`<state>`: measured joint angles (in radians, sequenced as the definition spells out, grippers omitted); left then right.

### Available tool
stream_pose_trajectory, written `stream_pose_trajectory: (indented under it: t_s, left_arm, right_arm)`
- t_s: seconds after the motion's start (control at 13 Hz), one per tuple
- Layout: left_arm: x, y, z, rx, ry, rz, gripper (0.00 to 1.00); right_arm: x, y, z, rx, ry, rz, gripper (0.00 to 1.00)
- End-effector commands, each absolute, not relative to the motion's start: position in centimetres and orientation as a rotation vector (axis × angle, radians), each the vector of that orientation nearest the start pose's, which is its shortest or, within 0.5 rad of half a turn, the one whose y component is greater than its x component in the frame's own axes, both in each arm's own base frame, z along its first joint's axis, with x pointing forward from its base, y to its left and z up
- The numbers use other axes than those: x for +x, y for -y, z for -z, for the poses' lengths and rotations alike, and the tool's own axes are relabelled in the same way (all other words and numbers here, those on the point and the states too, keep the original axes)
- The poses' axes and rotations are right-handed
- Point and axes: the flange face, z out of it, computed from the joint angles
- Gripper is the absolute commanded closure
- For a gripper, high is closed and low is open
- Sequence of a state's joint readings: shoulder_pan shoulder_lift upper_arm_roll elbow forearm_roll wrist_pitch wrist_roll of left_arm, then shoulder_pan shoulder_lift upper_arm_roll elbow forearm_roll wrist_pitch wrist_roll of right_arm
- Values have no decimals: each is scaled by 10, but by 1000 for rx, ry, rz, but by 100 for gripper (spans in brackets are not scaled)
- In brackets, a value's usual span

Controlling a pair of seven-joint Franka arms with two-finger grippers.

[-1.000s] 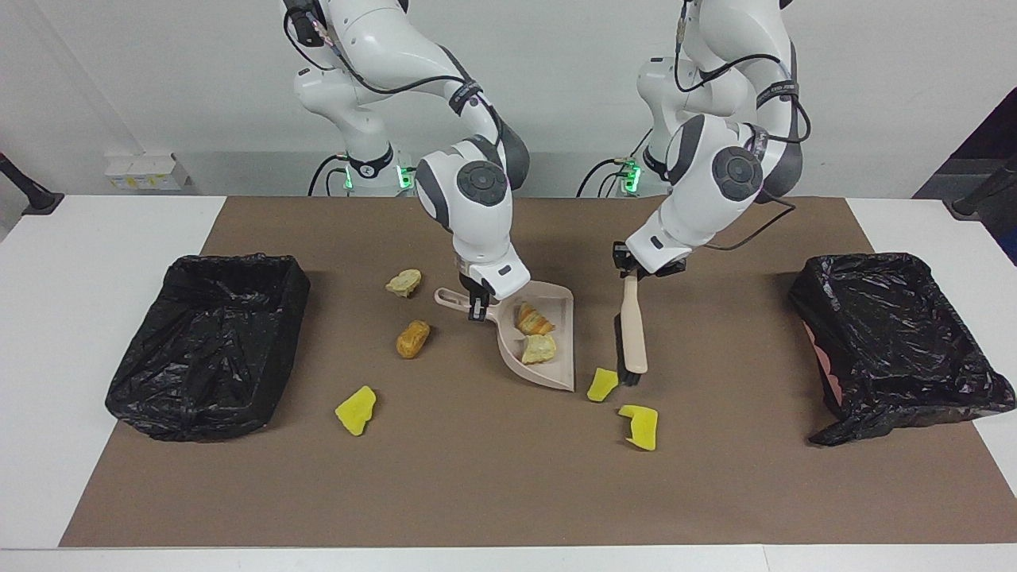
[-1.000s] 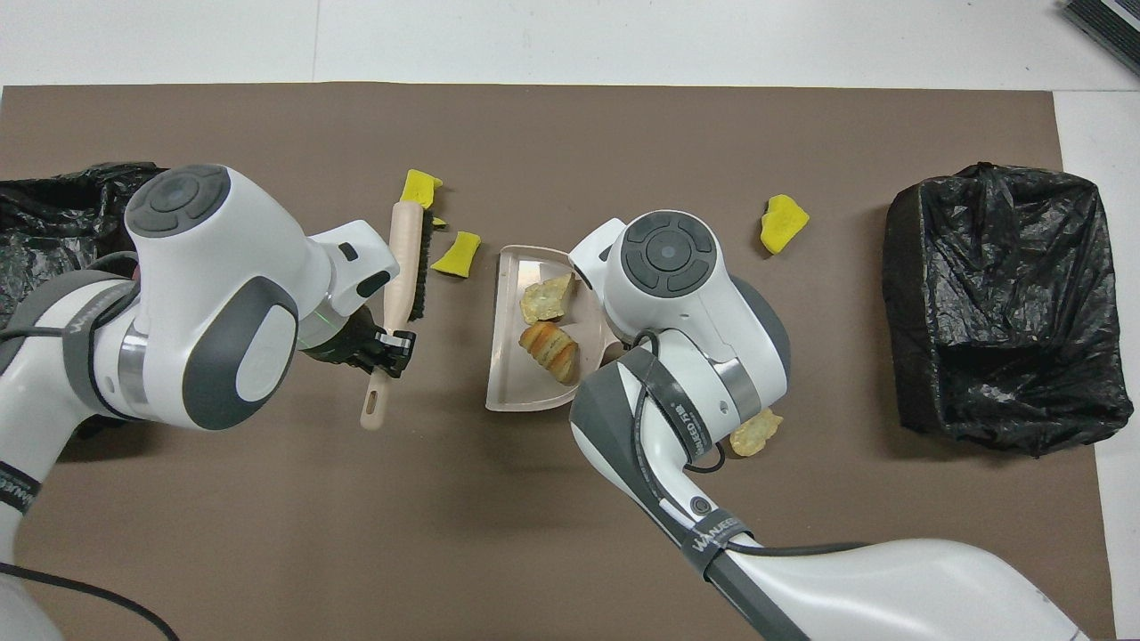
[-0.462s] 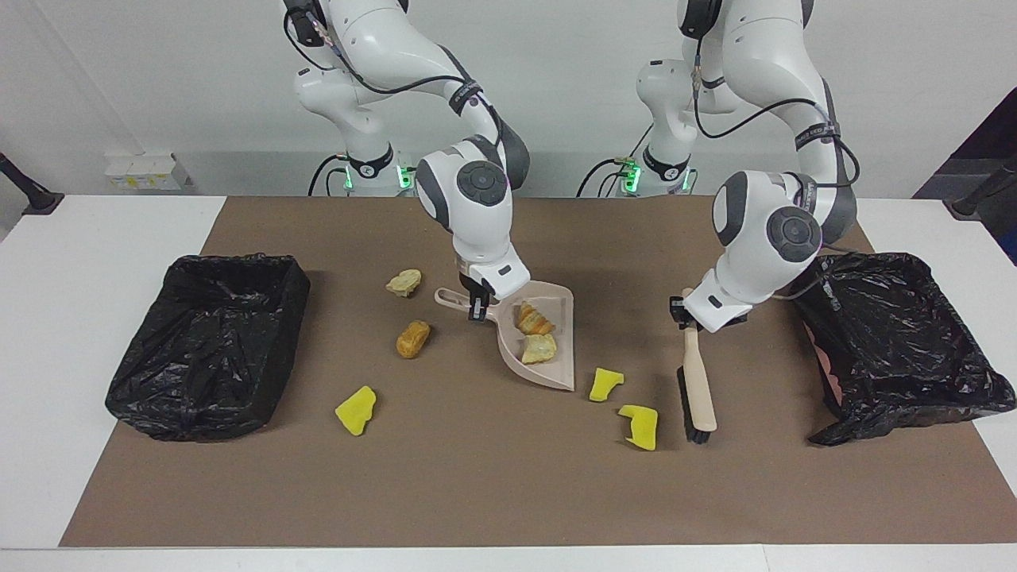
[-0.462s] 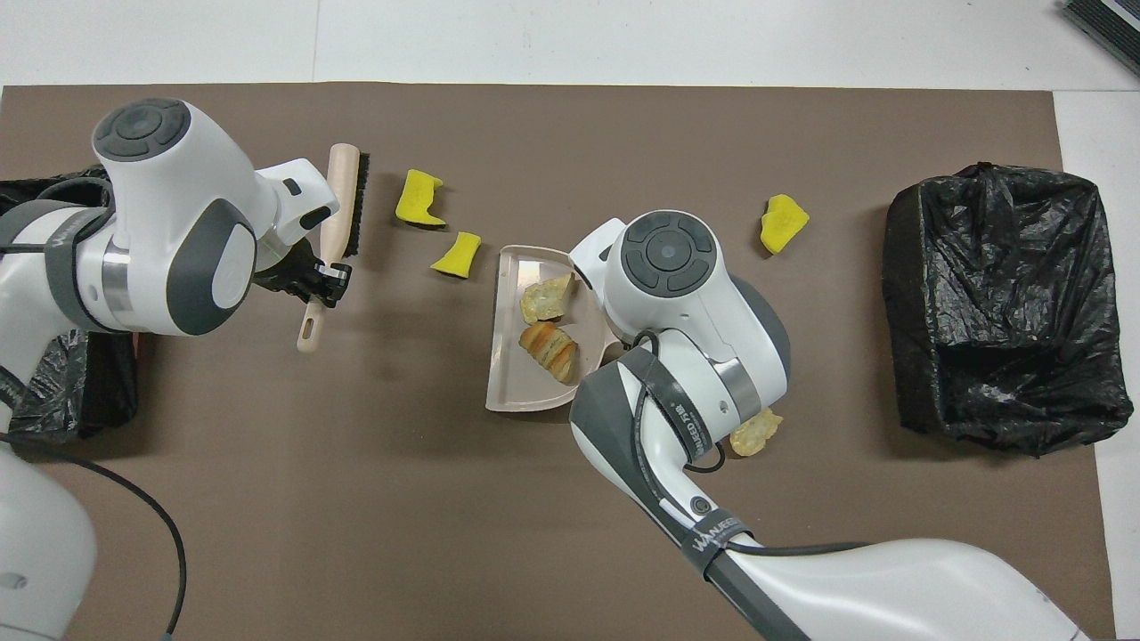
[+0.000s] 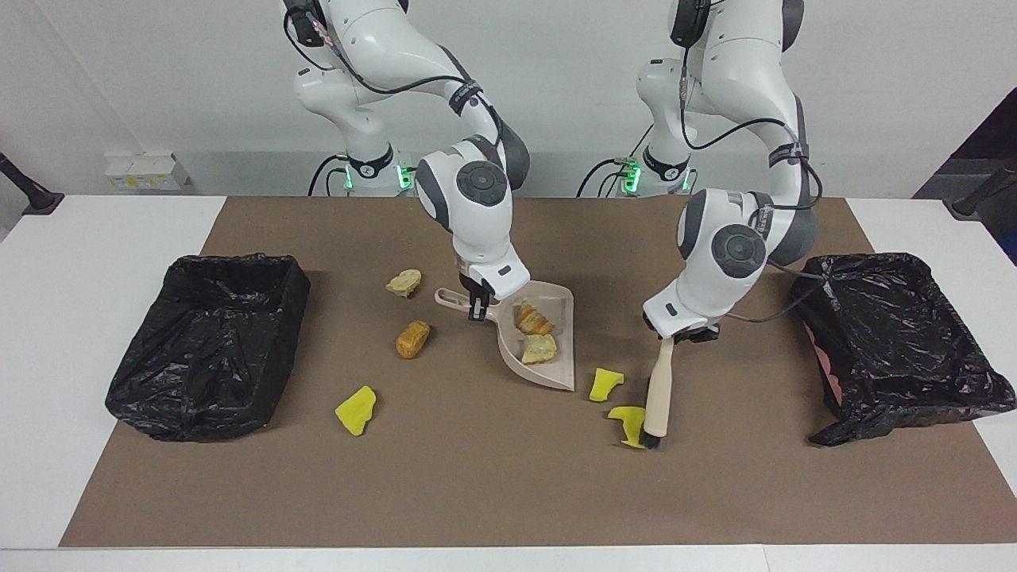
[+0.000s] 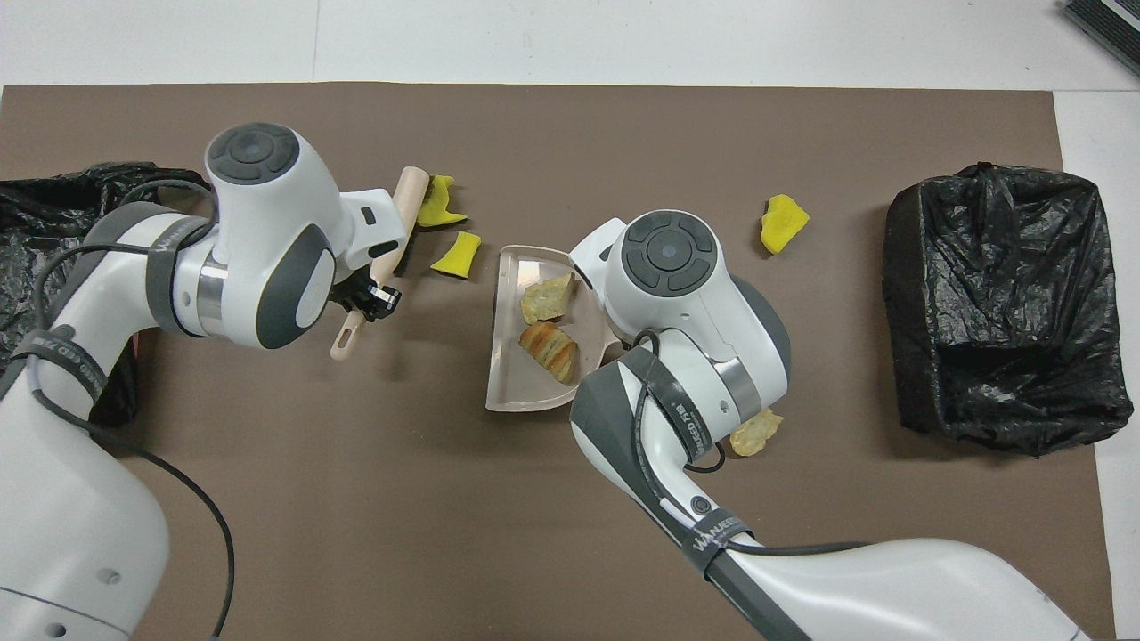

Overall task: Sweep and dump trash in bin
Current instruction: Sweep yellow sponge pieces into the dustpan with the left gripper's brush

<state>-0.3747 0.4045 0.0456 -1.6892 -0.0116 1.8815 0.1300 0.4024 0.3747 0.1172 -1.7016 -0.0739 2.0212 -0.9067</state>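
Two hands clenched — left hand [image 5: 672,337] on brush [image 5: 656,395], right hand [image 5: 477,306] on dustpan [image 5: 556,361], brown lump [image 5: 412,338] only facing view shows.

The only readable lettering is white print on dark grey bands wrapped around the robot arms. In the overhead view, a band [image 6: 718,532] low on the right arm, at the bottom centre of the frame, seems to read "WANJEEDO", followed by smaller characters too fine to make out. A second band [image 6: 687,417] higher on the same arm, just right of centre, carries similar white print that cannot be read. A band [image 6: 64,358] on the left arm, at the left edge of the frame, also bears white lettering, illegible at this angle. No other text, numbers or signs can be read.
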Motion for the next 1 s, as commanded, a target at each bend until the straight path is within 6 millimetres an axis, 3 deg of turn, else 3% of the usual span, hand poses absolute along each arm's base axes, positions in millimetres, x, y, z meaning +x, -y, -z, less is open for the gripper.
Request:
stream_pose_trajectory:
  t_s: [0.0,0.15,0.38,0.69,0.92]
  left_arm:
    - [573,231,-354,-2934,-787,-459,100]
    - [547,252,-355,-2894,-829,-564,100]
    - [503,268,-347,-2942,-838,-695,100]
    - [459,314,-378,-2968,-755,-698,100]
    - [470,304,-394,-2995,-699,-655,100]
  right_arm:
    - [563,-310,-377,-2376,2052,-101,100]
    - [563,-309,-380,-2374,2057,-94,100]
    - [563,-309,-380,-2370,2062,-94,100]
    - [564,-308,-380,-2364,2067,-96,100]
    - [565,-304,-383,-2365,2068,-97,100]
